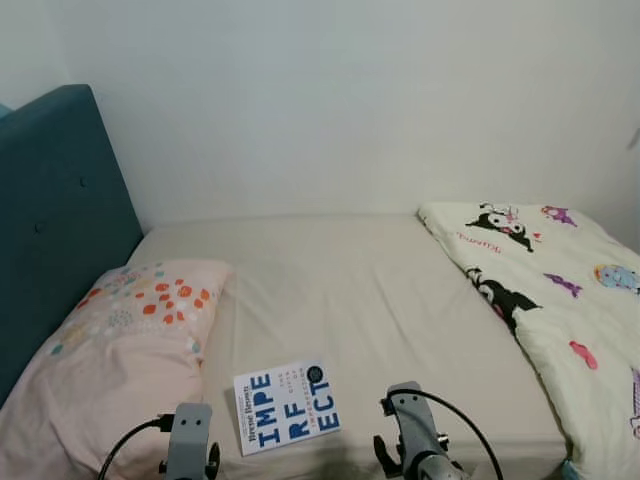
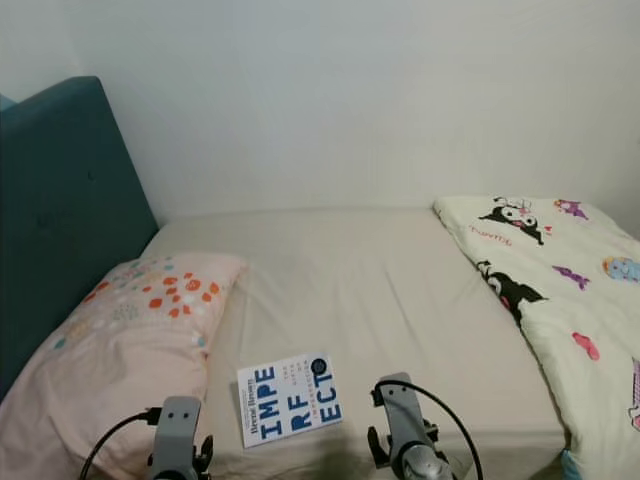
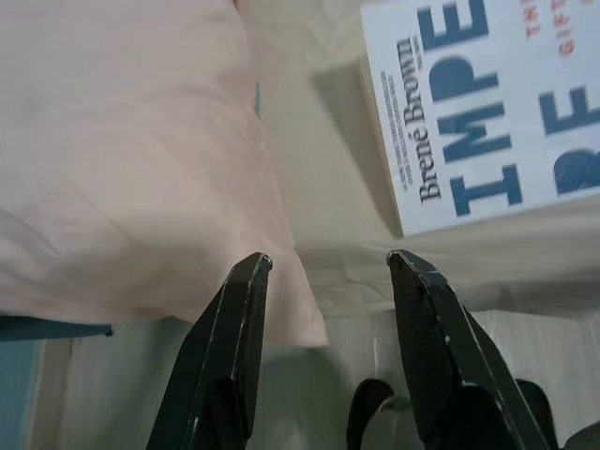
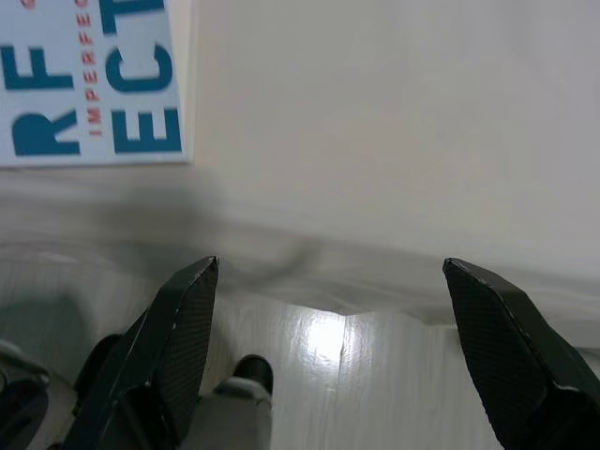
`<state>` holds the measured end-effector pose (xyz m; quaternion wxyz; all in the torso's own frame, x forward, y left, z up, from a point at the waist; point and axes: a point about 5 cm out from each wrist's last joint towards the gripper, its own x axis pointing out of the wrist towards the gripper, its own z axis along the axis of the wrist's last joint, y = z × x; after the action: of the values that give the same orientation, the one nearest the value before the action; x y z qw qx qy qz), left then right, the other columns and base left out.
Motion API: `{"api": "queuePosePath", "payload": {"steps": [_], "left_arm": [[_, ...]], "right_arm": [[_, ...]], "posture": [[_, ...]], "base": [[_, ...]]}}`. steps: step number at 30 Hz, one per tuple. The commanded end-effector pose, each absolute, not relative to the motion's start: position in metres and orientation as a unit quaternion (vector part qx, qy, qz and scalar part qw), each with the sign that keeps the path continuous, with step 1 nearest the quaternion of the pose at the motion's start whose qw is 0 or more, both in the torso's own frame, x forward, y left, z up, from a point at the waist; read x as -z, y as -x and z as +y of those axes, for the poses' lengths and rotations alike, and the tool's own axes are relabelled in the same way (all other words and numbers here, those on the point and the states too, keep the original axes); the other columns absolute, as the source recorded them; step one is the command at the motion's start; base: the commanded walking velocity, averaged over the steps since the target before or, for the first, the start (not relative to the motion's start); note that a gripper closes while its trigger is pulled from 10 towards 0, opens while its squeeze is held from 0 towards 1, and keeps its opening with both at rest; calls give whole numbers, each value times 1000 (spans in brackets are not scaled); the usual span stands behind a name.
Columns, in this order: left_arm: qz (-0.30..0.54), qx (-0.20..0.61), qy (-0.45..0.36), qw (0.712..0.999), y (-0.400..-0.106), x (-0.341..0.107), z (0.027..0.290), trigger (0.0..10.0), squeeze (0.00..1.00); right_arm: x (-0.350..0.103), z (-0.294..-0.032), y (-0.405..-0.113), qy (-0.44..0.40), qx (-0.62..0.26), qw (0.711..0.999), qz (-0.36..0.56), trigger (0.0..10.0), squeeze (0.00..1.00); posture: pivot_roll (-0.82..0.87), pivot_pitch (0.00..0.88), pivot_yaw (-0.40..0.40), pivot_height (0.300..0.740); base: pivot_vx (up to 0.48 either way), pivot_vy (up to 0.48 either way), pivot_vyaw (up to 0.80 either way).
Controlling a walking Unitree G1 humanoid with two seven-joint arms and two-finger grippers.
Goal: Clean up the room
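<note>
A white book (image 1: 287, 405) with big blue letters lies flat near the front edge of the beige bed (image 1: 340, 270). To its left rests a pink pillow (image 1: 130, 350) with orange dots. My left gripper (image 3: 328, 264) hovers open at the bed's front edge, between the pillow's corner (image 3: 141, 187) and the book's corner (image 3: 487, 122), holding nothing. My right gripper (image 4: 333, 277) is wide open over the bed edge, just right of the book (image 4: 94, 84), also empty.
A folded white cartoon-print blanket (image 1: 560, 290) covers the bed's right side. A teal padded headboard (image 1: 55, 210) stands at the left. A white wall (image 1: 350, 100) backs the bed. Pale wood floor (image 4: 375, 366) lies below the bed edge.
</note>
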<state>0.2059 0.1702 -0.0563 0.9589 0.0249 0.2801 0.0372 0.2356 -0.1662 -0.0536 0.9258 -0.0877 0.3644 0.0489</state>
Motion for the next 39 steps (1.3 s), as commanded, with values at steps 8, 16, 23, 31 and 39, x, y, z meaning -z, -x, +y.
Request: {"api": "queuePosePath", "payload": {"steps": [8, 16, 23, 31, 39], "left_arm": [[278, -34, -27, 960, -207, 56, 169, 10000, 0], [274, -31, -28, 961, -208, 54, 168, 10000, 0], [253, -29, -35, 966, -217, 47, 171, 10000, 0], [224, -31, -41, 973, -224, 37, 179, 10000, 0], [103, -3, -5, 995, -223, 3, 193, 10000, 0]], "right_arm": [[52, -163, -237, 76, -51, 928, 360, 10000, 0], [51, -162, -239, 71, -48, 929, 359, 10000, 0], [37, -154, -260, 58, -51, 942, 326, 10000, 0], [13, -145, -287, 45, -57, 960, 272, 10000, 0], [-25, -143, -320, 52, -52, 979, 193, 4627, 0]], "posture": [[-3, 0, -38, 646], [-2, 0, -38, 642], [4, 0, -36, 607], [9, 0, -41, 603], [16, 0, -47, 603]], "base": [[0, 0, 0], [0, 0, 0], [0, 0, 0], [0, 0, 0], [0, 0, 0]]}}
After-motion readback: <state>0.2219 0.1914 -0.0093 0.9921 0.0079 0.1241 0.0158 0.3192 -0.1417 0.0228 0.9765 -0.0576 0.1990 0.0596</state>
